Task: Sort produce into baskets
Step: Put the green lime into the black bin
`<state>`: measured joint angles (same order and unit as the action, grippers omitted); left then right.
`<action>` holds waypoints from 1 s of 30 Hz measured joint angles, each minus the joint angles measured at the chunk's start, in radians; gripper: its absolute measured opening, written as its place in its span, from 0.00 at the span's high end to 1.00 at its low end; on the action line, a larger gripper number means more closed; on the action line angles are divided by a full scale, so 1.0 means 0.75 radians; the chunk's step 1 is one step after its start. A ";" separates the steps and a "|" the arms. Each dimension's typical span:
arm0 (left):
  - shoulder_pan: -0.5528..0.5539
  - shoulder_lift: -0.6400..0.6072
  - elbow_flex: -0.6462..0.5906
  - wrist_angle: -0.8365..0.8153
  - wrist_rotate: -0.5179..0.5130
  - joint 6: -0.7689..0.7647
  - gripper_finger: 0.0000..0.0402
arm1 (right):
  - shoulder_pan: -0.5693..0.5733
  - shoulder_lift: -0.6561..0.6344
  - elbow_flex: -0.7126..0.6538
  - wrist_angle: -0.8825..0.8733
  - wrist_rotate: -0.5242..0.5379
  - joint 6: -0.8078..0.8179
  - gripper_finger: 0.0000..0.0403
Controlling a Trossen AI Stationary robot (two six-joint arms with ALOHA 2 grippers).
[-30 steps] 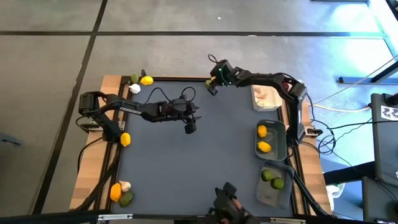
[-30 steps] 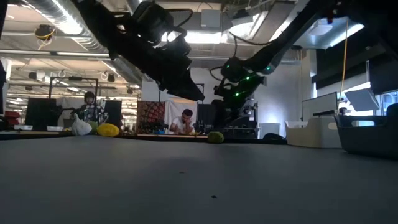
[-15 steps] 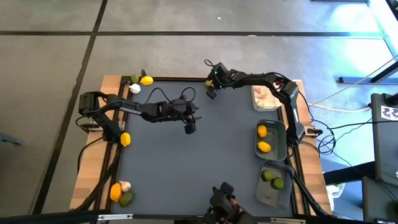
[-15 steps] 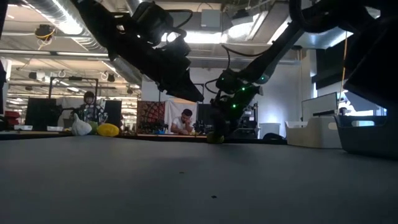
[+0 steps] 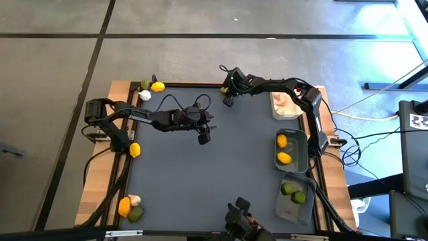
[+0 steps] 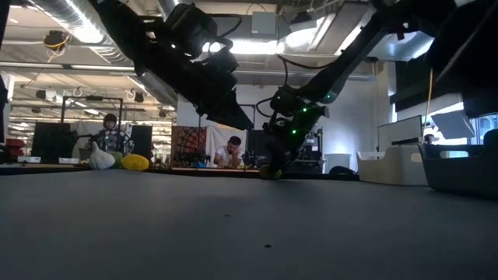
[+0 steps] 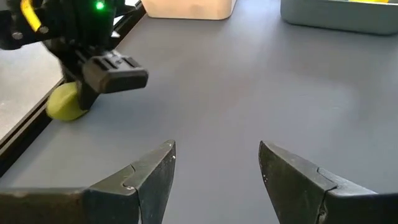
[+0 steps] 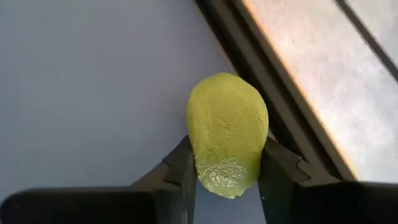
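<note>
The right gripper (image 8: 225, 180) has its two fingers pressed against the sides of a green lime (image 8: 227, 134), which sits between them down at the far edge of the table (image 5: 221, 181), close beside the dark border strip — a grasp made, the fruit seemingly not yet lifted. In the high view that gripper (image 5: 228, 100) is near the middle of the far edge, its arm reaching in from the right side.

To do this step well, I would firm the grip before rising: the lime is rounded and could squirt out toward the rim. Lift straight up, clear of the border, then carry it to the translucent basket (image 5: 283, 209) at the near right corner, where two limes (image 5: 292, 193) already lie. The grey-green basket (image 5: 297, 148) beside it holds lemons (image 5: 283, 158), and the white basket (image 5: 278, 110) further along the right edge holds pale pieces.

The left gripper (image 5: 204, 137) hangs over the table's middle, fingers spread and empty — it waits. More produce (image 5: 130, 207) remains along the left edge and at the far left corner.
</note>
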<state>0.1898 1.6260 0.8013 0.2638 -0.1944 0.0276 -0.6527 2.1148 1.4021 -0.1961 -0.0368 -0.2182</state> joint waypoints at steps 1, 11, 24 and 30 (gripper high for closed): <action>0.000 0.000 0.000 0.000 0.000 0.000 0.43 | 0.005 -0.014 0.000 -0.031 0.004 0.001 0.70; 0.000 0.000 0.001 -0.008 0.001 -0.034 0.43 | 0.183 -0.231 -0.005 -0.263 0.025 -0.036 0.66; -0.066 0.000 0.001 -0.026 0.001 -0.129 0.43 | 0.445 -0.468 -0.147 -0.508 0.139 0.001 0.67; -0.139 0.000 0.002 0.012 0.001 -0.224 0.43 | 0.554 -0.730 -0.400 -0.452 0.200 0.072 0.67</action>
<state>0.0857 1.6260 0.8024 0.2731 -0.1936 -0.1404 -0.2372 1.5671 1.1020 -0.5350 0.1135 -0.1639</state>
